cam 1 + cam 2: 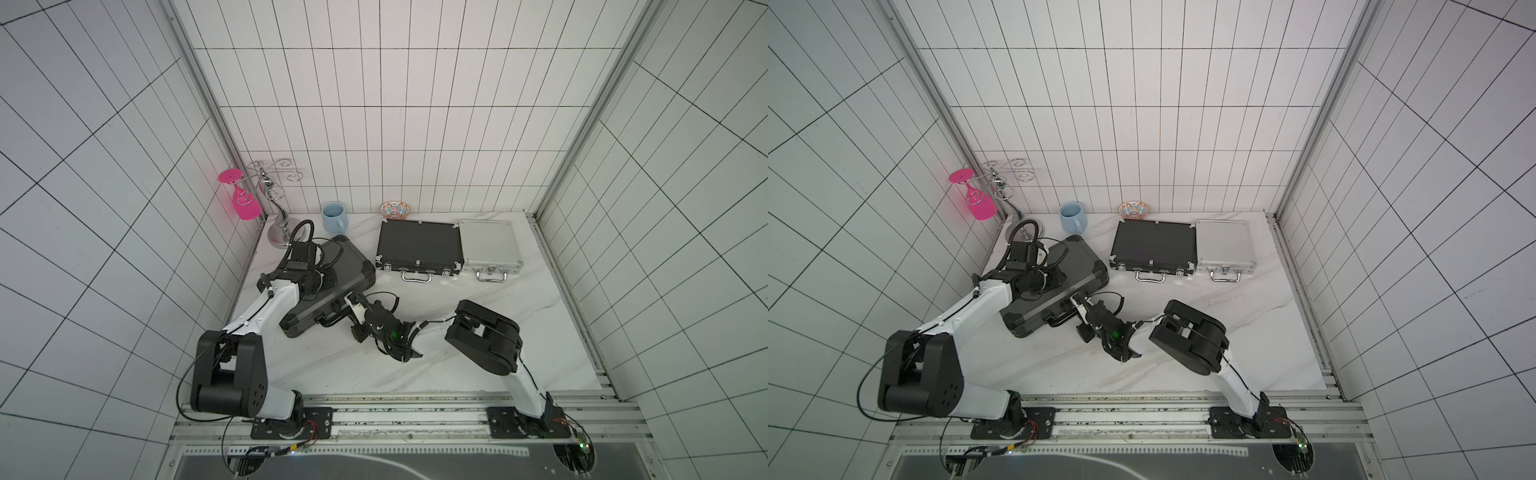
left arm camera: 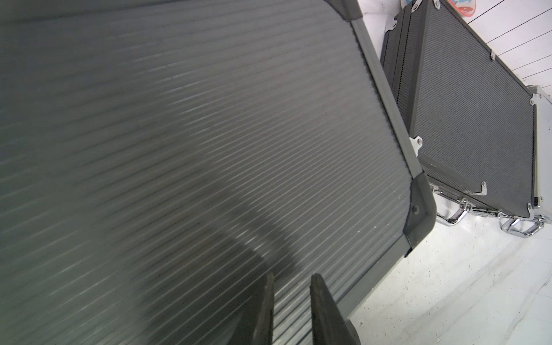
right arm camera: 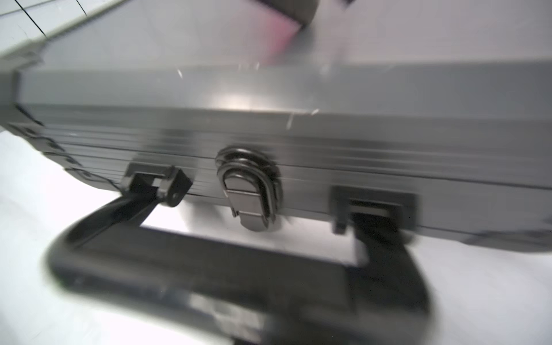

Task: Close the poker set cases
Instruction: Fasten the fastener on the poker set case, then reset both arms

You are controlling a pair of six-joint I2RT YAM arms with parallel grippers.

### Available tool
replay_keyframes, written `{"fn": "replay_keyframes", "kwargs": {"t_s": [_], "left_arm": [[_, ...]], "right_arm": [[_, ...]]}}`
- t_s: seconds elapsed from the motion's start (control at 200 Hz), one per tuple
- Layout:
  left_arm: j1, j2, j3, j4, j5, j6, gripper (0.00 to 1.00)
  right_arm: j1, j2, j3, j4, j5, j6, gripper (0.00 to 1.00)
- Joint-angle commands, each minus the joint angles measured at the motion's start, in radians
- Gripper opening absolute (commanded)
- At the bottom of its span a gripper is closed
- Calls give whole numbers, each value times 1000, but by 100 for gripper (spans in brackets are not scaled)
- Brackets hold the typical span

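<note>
Both top views show the three poker set cases lying with their lids down. The large ribbed black case (image 1: 353, 257) (image 1: 1084, 257) sits at the left, turned at an angle. Behind it to the right are the medium black case (image 1: 419, 243) (image 1: 1154, 245) and the small silver case (image 1: 489, 243) (image 1: 1225, 243), side by side. My left gripper (image 2: 291, 286) (image 1: 328, 277) hovers just over the ribbed lid (image 2: 209, 119), its fingers a little apart with nothing between them. My right gripper (image 1: 352, 303) (image 1: 1079, 301) is shut, low at the large case's front edge. Its view shows the latch (image 3: 251, 191) and black handle (image 3: 209, 268) close up.
A blue mug (image 1: 333, 216) and a patterned bowl (image 1: 395, 209) stand at the back wall. A silver rack (image 1: 276, 199) with a pink glass (image 1: 243, 199) hanging from it stands in the back left corner. Tiled walls close in three sides of the marble table (image 1: 478, 332).
</note>
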Motion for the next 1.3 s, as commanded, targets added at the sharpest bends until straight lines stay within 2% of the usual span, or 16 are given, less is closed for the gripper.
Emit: {"fn": "replay_keyframes", "kwargs": {"t_s": [0.0, 0.305, 0.455, 0.515, 0.58, 0.67, 0.68, 0.69, 0.705, 0.765, 0.78, 0.799, 0.914, 1.094, 1.184, 1.294], "left_arm": [[-7, 88, -81, -346, -56, -10, 26], [-16, 86, -65, -331, -54, -16, 26], [-81, 59, -35, -342, -126, -14, 29], [-111, 38, -20, -343, -162, -21, 32], [-136, 2, -12, -322, -185, -36, 35], [-177, -77, -26, -252, -215, -56, 42], [-182, -88, -28, -241, -222, -56, 43], [-188, -96, -30, -233, -226, -56, 45], [-200, -112, -33, -219, -237, -56, 48], [-242, -165, -45, -165, -275, -46, 67], [-250, -177, -47, -151, -283, -42, 89], [-262, -193, -50, -135, -298, -40, 96], [-275, -260, -44, -85, -400, -45, 97], [-270, -342, -93, 44, -735, 53, 97], [-257, -378, -219, 238, -827, 176, 97], [-256, -418, -452, 625, -919, 346, 98]], "right_arm": [[-12, -77, -75, 38, 27, -45, 0], [-59, -306, -327, -55, 75, -79, 1], [-86, -380, -358, -174, 75, -52, 6], [-89, -415, -373, -206, 73, -39, 20], [-94, -462, -390, -244, 83, -23, 44], [-104, -537, -412, -307, 122, -11, 63], [-106, -547, -414, -312, 128, -9, 87], [-108, -556, -418, -319, 135, -8, 95], [-112, -570, -421, -328, 142, -5, 99], [-126, -628, -441, -365, 157, 0, 100], [-132, -643, -447, -373, 164, 2, 100], [-136, -664, -454, -382, 176, 6, 100], [-199, -785, -490, -430, 205, 19, 100], [-344, -940, -496, -518, 272, 19, 100], [-427, -992, -509, -523, 340, 26, 100], [-541, -1028, -534, -512, 405, 45, 100]]}}
